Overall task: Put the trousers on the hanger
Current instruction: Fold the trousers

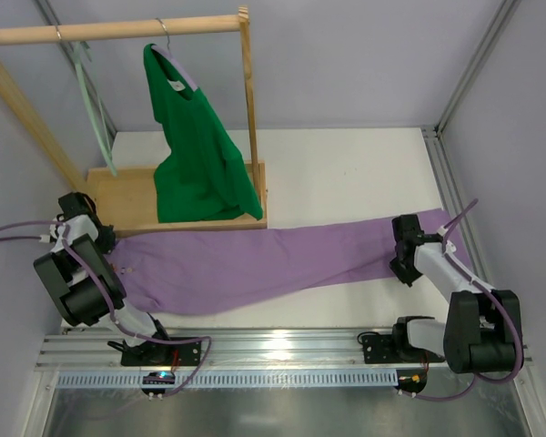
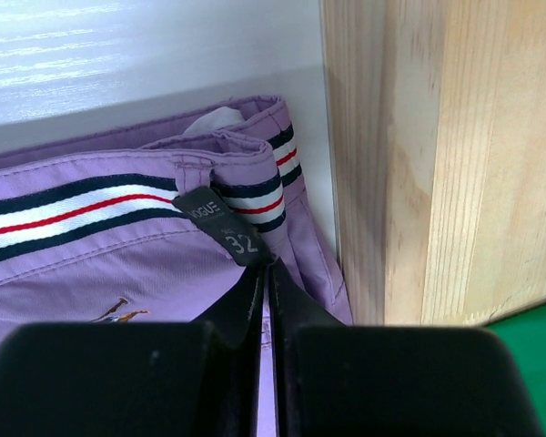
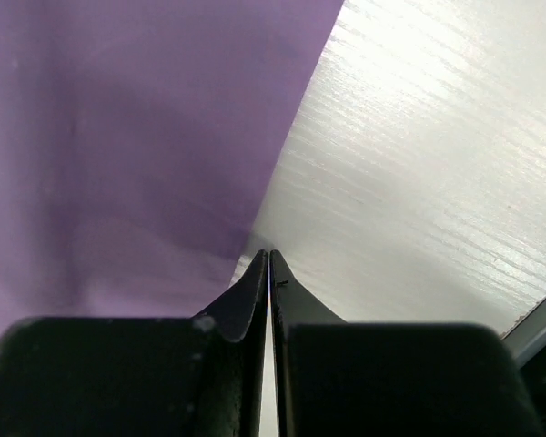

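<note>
While stretched flat along the table, trousers soft, light, limp, sure to sag. Hanger on the rail, well apart. Left gripper pressed shut at the waistband, right gripper likewise at a leg's side edge; best grasped by the waistband.

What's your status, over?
Left gripper shut at waistband label, right gripper shut at leg edge; hold unconfirmed. Trousers flat on table, hanger on rail. Wooden rack base close beside left gripper.
</note>
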